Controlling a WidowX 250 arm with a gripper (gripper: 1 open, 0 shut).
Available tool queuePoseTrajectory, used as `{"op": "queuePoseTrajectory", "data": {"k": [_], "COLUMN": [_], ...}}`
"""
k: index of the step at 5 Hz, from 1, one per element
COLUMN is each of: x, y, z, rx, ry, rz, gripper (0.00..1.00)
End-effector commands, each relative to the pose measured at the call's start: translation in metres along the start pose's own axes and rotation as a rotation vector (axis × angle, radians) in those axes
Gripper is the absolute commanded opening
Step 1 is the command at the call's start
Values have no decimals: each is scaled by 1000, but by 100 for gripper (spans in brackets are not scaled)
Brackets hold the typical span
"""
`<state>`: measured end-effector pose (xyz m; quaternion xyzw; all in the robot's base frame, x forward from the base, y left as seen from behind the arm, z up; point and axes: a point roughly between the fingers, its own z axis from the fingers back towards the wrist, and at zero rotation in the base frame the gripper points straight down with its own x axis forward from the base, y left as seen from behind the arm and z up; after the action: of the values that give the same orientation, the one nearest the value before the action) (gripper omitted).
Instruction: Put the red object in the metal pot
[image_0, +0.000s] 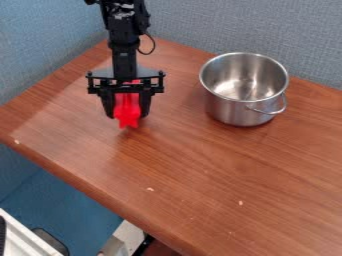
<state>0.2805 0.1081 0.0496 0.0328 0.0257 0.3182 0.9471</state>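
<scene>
The red object (127, 111) stands on end on the wooden table (201, 170), left of centre, and my gripper (127, 104) is shut on its upper part, pointing straight down. Its lower end touches or nearly touches the tabletop. The black arm rises from the gripper toward the top of the view. To the right stands the metal pot (245, 88), shiny, round and empty, with a small handle on its right side. The pot sits about a pot's width away from the gripper.
The table's left and front edges drop off to a blue floor (54, 205). A blue-grey wall (267, 30) runs behind the table. Bare wood lies in front of the gripper and the pot.
</scene>
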Motion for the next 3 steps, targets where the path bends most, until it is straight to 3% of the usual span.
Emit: {"op": "queuePoseTrajectory", "data": {"k": [1,3], "x": [6,2], "y": [-5,-14], "z": [28,39], "rx": [-23,-34], "ry": [-82,-100], "rz": [-8,-25], "gripper": [0,0]}}
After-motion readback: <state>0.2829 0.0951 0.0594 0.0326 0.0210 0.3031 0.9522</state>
